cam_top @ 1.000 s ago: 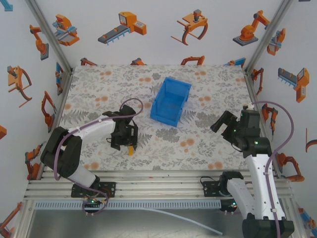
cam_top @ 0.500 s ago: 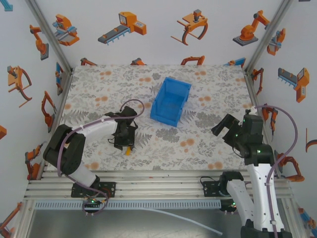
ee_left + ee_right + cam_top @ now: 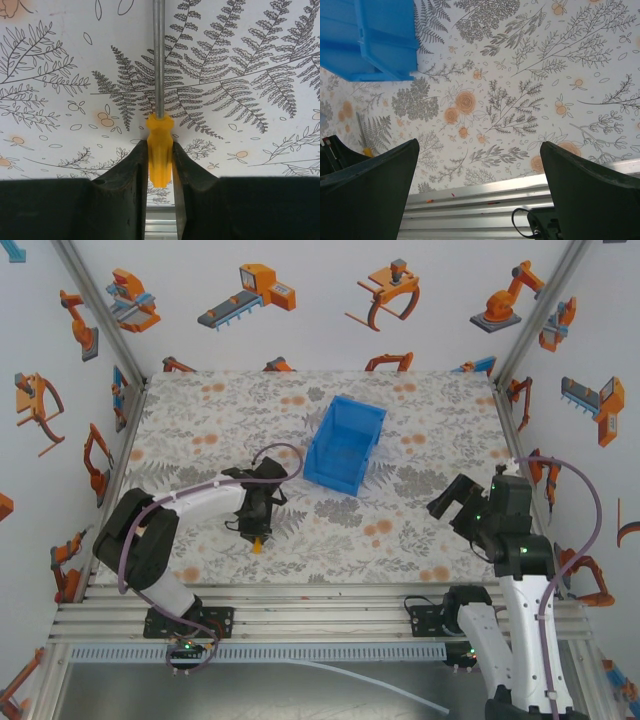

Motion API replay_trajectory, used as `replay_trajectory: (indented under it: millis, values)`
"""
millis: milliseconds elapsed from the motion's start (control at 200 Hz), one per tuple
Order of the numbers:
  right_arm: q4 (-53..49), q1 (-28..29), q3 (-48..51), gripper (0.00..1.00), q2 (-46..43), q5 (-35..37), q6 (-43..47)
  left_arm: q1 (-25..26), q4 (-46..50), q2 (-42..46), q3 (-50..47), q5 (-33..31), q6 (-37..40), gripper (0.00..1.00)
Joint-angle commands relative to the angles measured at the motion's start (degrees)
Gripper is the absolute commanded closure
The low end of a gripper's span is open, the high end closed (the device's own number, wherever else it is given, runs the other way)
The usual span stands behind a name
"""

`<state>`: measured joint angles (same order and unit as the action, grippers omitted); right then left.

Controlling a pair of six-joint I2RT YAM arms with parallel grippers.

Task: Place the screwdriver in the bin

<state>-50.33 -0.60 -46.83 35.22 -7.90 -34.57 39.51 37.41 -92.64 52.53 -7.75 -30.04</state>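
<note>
Squarely between the 2 dark fingers [image 3: 135, 170] of the left gripper [image 3: 160, 146] sits the small screwdriver with an orange-yellow plastic handle and thin grey metal shaft [image 3: 159, 142]. The jaws are clamped on the handle and the shaft points straight away from them over the fern-printed white mat [image 3: 260, 60]. Whether the tool is touching the mat cannot be told. From the top camera the screwdriver [image 3: 258, 543] is at the near left of the mat, well apart from the blue plastic open-top rectangular bin [image 3: 318, 458], which stands farther back near the middle. The right gripper [image 3: 448, 502] hangs over the mat's right side, its jaws spread wide with nothing between them.
</note>
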Motion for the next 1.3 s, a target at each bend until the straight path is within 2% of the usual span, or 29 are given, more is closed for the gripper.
replay_trajectory:
  millis: [0, 230, 390, 556, 801, 1297]
  values:
    - [-0.6, 0.3, -0.9, 0.01, -0.3, 0.0, 0.0, 0.6, 0.5, -1.3, 1.3, -3.5, 1.1, 0.85]
    - [0.8, 0.2, 0.4, 0.01, -0.3, -0.4, 0.0, 0.6, 2.0, 0.3, 7.3, -12.4, 5.7, 0.88]
    - [2.2, 0.3, 1.3, 0.01, 0.5, -1.3, 0.0, 0.6, 2.6, 2.2, 10.7, -15.7, 8.1, 0.86]
    - [3.4, 0.2, 1.9, 0.01, 1.2, -1.8, -0.1, 0.5, 3.2, 2.4, 15.8, -16.3, 11.7, 0.86]
    - [4.4, 0.2, 2.5, 0.01, 1.9, -2.6, 0.1, 0.5, 4.9, -1.6, 27.7, -11.9, 15.7, 0.86]
    - [1.8, 0.3, 2.8, 0.01, 0.1, -1.7, 1.1, 3.6, 7.2, -13.0, 48.9, -2.4, 16.4, 0.84]
